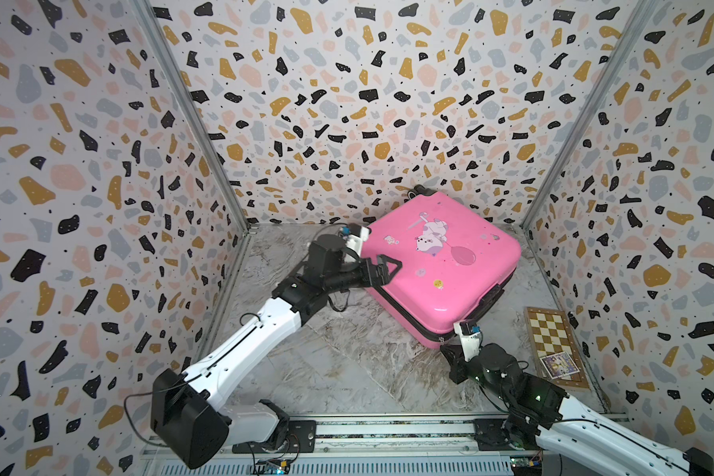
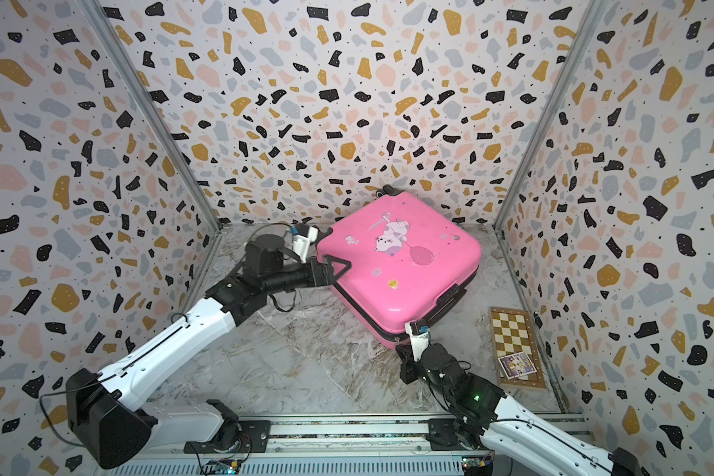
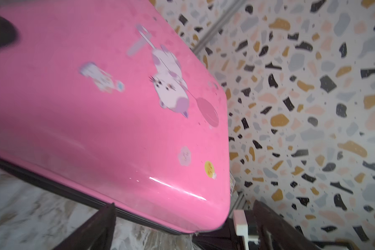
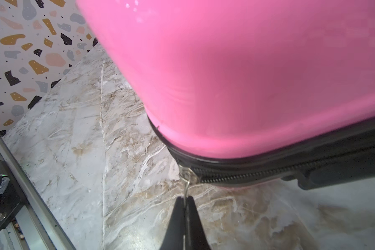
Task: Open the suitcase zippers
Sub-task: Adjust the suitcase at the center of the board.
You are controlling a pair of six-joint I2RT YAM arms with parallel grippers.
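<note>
Pinching the zipper pull point(image 4: 187, 175) in your closed right gripper point(image 4: 185, 201), hold it still at the near corner of the suitcase, letting your wide-open, empty left gripper point(image 1: 384, 272) move above the suitcase's left edge.

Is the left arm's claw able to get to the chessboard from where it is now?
Probably not. The left claw is open at one edge of the suitcase; the chessboard lies past the opposite side, with the suitcase and the right arm in between.
</note>
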